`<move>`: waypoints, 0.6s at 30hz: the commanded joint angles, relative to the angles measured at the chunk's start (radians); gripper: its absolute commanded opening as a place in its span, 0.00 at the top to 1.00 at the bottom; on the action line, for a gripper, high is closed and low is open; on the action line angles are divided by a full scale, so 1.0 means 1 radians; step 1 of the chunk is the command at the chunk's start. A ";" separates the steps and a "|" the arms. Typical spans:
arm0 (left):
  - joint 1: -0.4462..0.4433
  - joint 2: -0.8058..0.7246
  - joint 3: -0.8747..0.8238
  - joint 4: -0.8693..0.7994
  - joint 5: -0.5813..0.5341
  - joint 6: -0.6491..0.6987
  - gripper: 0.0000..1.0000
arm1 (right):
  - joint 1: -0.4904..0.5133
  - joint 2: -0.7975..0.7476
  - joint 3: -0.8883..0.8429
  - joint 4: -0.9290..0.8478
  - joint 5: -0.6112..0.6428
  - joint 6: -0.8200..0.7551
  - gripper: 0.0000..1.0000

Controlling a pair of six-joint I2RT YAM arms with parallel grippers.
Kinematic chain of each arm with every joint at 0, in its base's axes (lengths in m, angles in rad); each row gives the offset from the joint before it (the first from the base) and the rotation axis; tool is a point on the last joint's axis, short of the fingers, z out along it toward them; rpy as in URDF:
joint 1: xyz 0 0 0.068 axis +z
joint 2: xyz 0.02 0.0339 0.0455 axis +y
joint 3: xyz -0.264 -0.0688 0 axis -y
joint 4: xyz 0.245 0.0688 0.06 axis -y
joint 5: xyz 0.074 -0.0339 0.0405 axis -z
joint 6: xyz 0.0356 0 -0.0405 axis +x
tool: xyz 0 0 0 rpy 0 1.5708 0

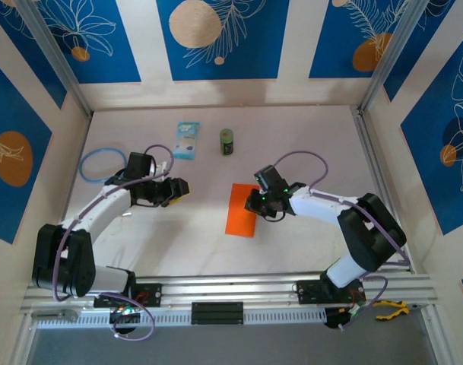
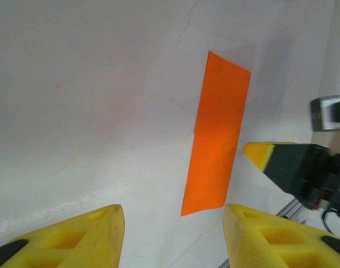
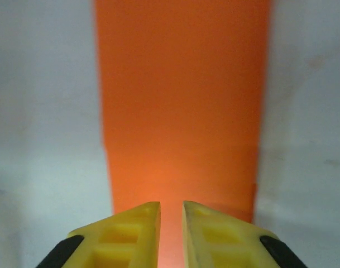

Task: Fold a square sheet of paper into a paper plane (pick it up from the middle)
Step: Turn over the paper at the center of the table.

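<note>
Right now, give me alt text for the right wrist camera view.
An orange strip of paper lies flat on a pale table, with the right hand's two yellow fingers nearly closed over its near end.

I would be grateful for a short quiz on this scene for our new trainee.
1. True or false: the left pincer, jaws open, is apart from the bright orange paper sheet.
2. In the top view, the blue cord ring lies: A) left of the light-blue rectangular packet; B) on it; C) right of the small green can.
3. Fill in: the ___ pincer is over the orange sheet's edge.
Key: 1 true; 2 A; 3 right pincer.
</note>
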 commanded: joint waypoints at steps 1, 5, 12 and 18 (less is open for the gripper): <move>-0.025 0.008 0.014 0.055 0.063 -0.037 0.50 | -0.033 0.018 -0.018 0.136 -0.148 0.046 0.88; -0.048 0.031 0.009 0.083 0.093 -0.060 0.52 | -0.072 0.063 -0.034 0.170 -0.176 0.046 0.90; -0.095 0.071 0.021 0.099 0.086 -0.073 0.53 | -0.086 0.155 -0.023 0.117 -0.205 -0.008 0.94; -0.141 0.098 0.029 0.130 0.077 -0.099 0.54 | -0.028 0.216 0.012 0.142 -0.296 -0.090 0.92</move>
